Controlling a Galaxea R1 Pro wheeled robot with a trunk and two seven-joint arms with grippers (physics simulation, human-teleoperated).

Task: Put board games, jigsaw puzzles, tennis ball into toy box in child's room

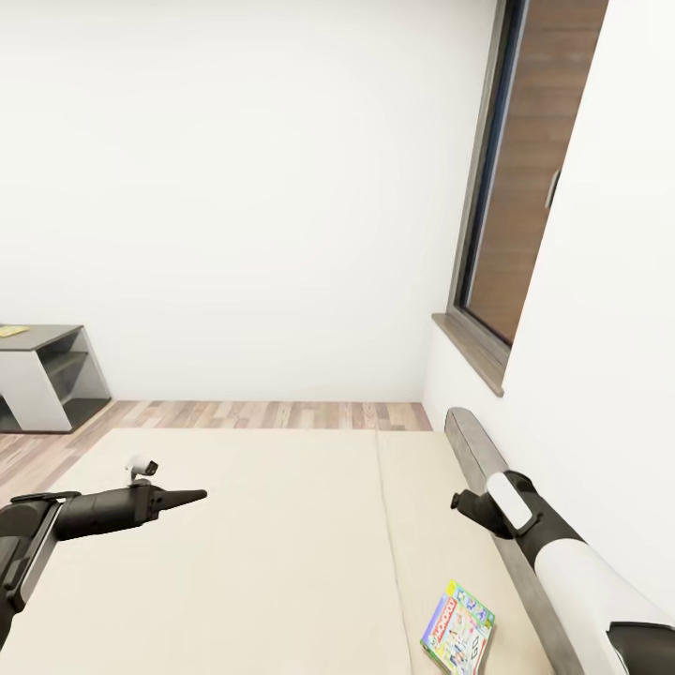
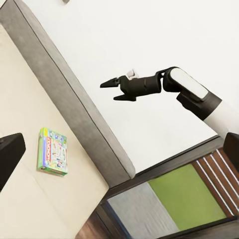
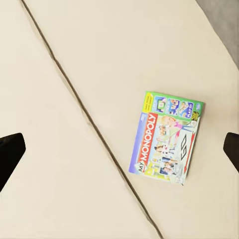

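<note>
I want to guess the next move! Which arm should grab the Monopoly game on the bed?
Probably the right. The colourful flat Monopoly board game box lies on the beige mattress near the grey headboard, on the right arm's side, and the right gripper has open jaws. The left gripper is farther away.

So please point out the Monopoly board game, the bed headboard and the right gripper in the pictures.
Monopoly board game (image 3: 168,144): right wrist view, middle of the printed lid.
Bed headboard (image 2: 59,84): left wrist view, grey top edge.
Right gripper (image 2: 110,90): left wrist view, between the open fingertips.
</note>
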